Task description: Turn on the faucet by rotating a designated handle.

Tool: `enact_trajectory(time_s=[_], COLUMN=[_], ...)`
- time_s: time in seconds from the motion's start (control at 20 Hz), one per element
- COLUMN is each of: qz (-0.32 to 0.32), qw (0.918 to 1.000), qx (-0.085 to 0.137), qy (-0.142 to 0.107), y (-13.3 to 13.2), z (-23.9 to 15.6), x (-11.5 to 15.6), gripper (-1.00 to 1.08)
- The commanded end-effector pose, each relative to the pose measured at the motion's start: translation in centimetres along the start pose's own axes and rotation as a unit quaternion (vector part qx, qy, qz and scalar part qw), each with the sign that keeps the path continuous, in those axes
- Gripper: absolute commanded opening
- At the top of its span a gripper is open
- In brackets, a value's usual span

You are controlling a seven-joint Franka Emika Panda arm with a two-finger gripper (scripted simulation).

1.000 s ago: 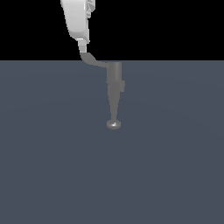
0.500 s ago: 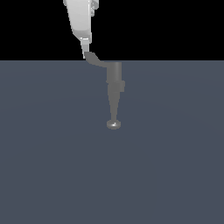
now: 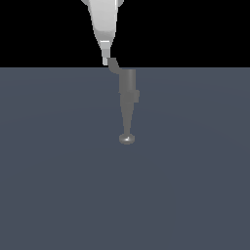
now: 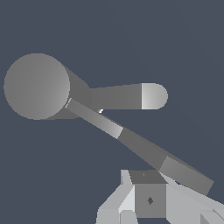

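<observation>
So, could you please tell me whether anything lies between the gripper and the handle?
Nothing: in the exterior view the gripper meets the handle end with no visible gap.

A flat, plain slate-grey surface (image 3: 63,185) fills the lower part of the exterior view and ends in a straight edge against black. The grey faucet (image 3: 127,90) stands on it just below the white claw (image 3: 105,61), to the exterior view's right of the claw tip. Its spout tapers away from the claw to a small shiny round tip (image 3: 127,139).
</observation>
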State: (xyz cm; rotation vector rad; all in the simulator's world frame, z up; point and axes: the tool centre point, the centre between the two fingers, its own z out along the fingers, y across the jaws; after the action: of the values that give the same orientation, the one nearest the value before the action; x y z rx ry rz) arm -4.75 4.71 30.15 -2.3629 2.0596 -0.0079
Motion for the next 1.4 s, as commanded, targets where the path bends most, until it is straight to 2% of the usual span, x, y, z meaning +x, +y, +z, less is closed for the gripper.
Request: enact_trajectory(time_s=[0.0,0.25,0.35,1.1,1.15,1.2,1.35], qz=[0.006,0.006,0.0,0.006,0.006,-0.013,-0.01], qw=[1.0,1.0,1.0,1.0,1.0,0.9999,0.9999], qx=[-0.003,-0.004,-0.001,-0.004,-0.004,-0.003,-0.003], qy=[0.0,0.0,0.0,0.0,0.0,0.0,0.0], y=[1.0,2.5,2.0,2.1,2.1,1.6,0.8], z=[0.2,0.2,0.0,0.2,0.2,0.0,0.1], x=[1.3,2.8,1.9,11.6,11.6,9.1,10.1], gripper=[-1.0,-1.0,-1.0,-1.0,-1.0,-1.0,-1.0])
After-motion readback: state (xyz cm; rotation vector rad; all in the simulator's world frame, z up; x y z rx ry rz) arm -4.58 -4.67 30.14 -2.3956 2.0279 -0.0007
